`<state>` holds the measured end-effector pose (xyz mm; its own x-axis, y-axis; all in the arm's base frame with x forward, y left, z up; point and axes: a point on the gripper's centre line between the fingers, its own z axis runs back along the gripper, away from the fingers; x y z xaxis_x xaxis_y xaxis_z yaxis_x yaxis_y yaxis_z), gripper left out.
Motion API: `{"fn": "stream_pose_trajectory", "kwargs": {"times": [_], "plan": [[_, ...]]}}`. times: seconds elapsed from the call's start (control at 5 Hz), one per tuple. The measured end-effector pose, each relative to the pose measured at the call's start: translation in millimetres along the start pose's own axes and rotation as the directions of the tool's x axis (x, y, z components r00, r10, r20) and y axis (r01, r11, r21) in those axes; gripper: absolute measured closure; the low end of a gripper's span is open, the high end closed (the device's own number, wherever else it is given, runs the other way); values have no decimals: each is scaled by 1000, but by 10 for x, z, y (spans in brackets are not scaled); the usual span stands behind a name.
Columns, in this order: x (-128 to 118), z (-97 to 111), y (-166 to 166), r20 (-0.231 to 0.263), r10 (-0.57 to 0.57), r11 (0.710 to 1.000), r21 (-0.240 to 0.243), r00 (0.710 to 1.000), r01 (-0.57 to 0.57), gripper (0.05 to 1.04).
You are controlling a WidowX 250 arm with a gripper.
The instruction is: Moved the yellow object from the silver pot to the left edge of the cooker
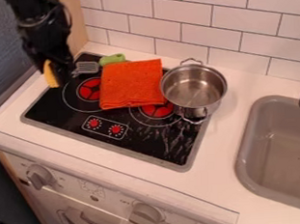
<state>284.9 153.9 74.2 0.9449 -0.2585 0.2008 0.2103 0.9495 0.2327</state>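
Observation:
At the upper left, my gripper [57,74] hangs down at the left edge of the black cooker [44,110], shut on the yellow object [50,74]. The yellow piece sticks out on the gripper's left side, pointing downward; part of it is hidden by the black fingers. Whether its lower end touches the surface I cannot tell. The silver pot [194,87] stands upright at the cooker's right side, with its bare metal inside showing.
An orange-red cloth [131,84] lies across the middle of the cooker. Just right of the gripper is a grey slotted spatula [86,67], with a green item [112,59] beside it. A tiled wall rises behind, and a grey sink [278,148] is at the right.

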Motion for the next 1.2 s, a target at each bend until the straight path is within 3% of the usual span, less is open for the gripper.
{"fn": "stream_pose_trajectory", "kwargs": {"times": [0.2,0.4,0.6,0.8,1.2], "plan": [[-38,-264,113,-14,-33,999,39,999,33,447],[-146,-532,157,-48,-36,998,44,998,38,447],[-118,-636,223,-62,-31,998,45,998,34,365],[-116,-665,265,-74,5,1000,10,997,-4,110],[-136,-654,225,-86,40,999,-15,995,-41,84]]}}
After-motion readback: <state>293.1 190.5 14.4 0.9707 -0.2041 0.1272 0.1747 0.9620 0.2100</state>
